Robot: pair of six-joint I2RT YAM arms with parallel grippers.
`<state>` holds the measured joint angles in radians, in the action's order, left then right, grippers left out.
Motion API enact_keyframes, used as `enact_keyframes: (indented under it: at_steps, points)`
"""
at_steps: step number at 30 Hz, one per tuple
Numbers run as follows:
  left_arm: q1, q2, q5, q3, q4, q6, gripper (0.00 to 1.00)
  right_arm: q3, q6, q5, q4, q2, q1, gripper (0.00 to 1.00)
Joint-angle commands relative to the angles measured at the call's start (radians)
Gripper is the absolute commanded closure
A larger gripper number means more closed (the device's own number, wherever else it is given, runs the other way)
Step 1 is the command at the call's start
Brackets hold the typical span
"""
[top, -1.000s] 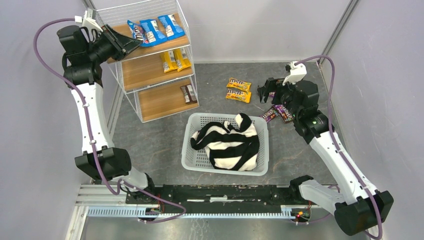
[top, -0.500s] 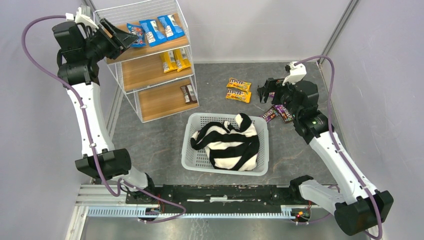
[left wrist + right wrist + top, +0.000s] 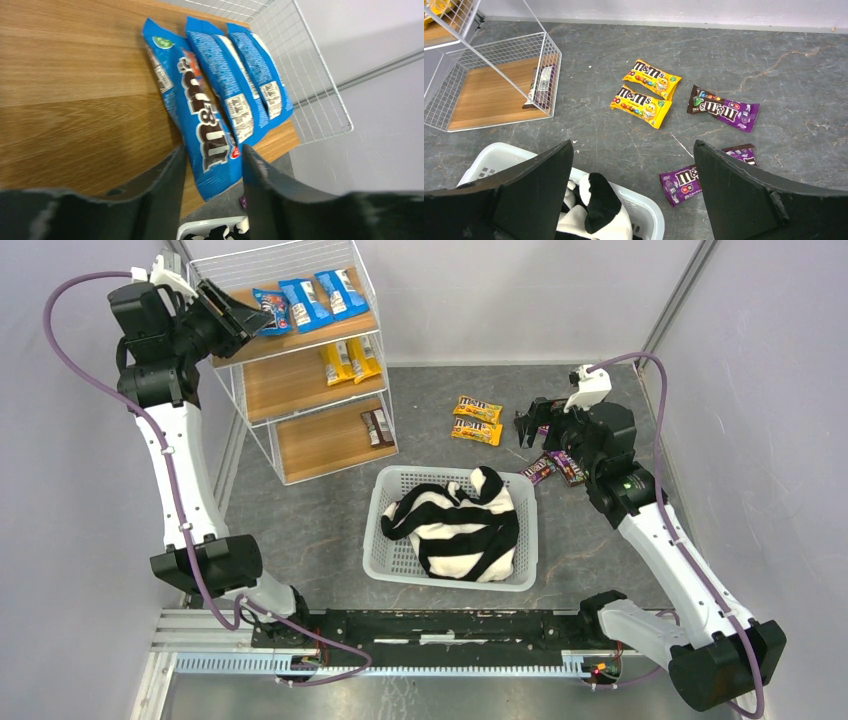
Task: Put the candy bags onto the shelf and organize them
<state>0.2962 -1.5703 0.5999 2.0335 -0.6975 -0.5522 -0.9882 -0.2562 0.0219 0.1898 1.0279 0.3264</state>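
The shelf [image 3: 285,385] stands at the back left. Three blue candy bags [image 3: 307,300] lie on its top board, yellow ones [image 3: 350,360] on the middle board, a dark one [image 3: 376,426] on the bottom board. My left gripper [image 3: 240,318] is open and empty at the top board's left. In the left wrist view [image 3: 212,160] its fingers frame the near end of the leftmost blue bag [image 3: 200,115]. Two yellow bags [image 3: 477,420] and three purple bags [image 3: 556,468] lie on the floor. My right gripper [image 3: 530,425] hovers open above them [image 3: 633,145].
A white lattice basket [image 3: 385,540] with a black-and-white striped cloth [image 3: 455,525] sits in the middle, close to the nearest purple bag [image 3: 684,182]. Grey walls close in left, back and right. The shelf's wire mesh side [image 3: 310,75] borders the blue bags.
My left gripper has drawn back slightly to the left from the blue bags on the top board. The right arm has barely moved.
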Motion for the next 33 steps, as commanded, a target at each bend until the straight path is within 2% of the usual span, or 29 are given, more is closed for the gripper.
enact_keyframes:
  at_steps: [1, 3, 5, 9, 14, 16, 18, 21, 23, 26, 29, 33]
  points:
    - [0.011, 0.011, -0.076, 0.039, 0.003, 0.038, 0.39, -0.018, 0.025, 0.032, -0.013, -0.004, 0.000, 0.02]
    - [0.011, 0.021, -0.098, 0.061, 0.002, 0.056, 0.28, -0.023, 0.033, 0.048, 0.002, -0.003, 0.000, 0.02]
    - [0.012, 0.016, -0.112, 0.101, -0.006, 0.067, 0.22, -0.023, 0.041, 0.063, 0.016, -0.002, 0.000, 0.02]
    - [0.011, -0.014, -0.159, 0.202, -0.037, 0.079, 0.16, -0.023, 0.057, 0.122, 0.041, 0.003, 0.000, 0.02]
    - [0.011, 0.005, -0.172, 0.245, -0.010, 0.052, 0.12, -0.015, 0.079, 0.227, 0.056, 0.032, -0.002, 0.02]
    - [0.012, 0.040, -0.106, 0.204, 0.052, 0.005, 0.12, -0.013, 0.086, 0.275, 0.066, 0.063, -0.010, 0.02]
    - [0.010, 0.096, -0.004, 0.091, 0.179, -0.060, 0.11, -0.013, 0.077, 0.298, 0.090, 0.100, -0.040, 0.02]
    - [-0.022, 0.186, 0.061, -0.044, 0.292, -0.131, 0.11, -0.005, 0.045, 0.252, 0.125, 0.151, -0.116, 0.02]
    - [-0.103, 0.218, 0.042, -0.072, 0.273, -0.099, 0.11, 0.015, 0.018, 0.207, 0.134, 0.186, -0.191, 0.02]
    - [-0.316, 0.228, -0.011, -0.089, 0.228, -0.016, 0.09, 0.059, -0.006, 0.151, 0.120, 0.222, -0.319, 0.02]
    - [-0.498, 0.245, -0.046, -0.137, 0.213, 0.026, 0.09, 0.092, 0.001, 0.174, 0.105, 0.273, -0.446, 0.02]
    - [-0.688, 0.321, -0.092, -0.260, 0.245, 0.072, 0.04, 0.095, 0.026, 0.205, 0.102, 0.367, -0.571, 0.02]
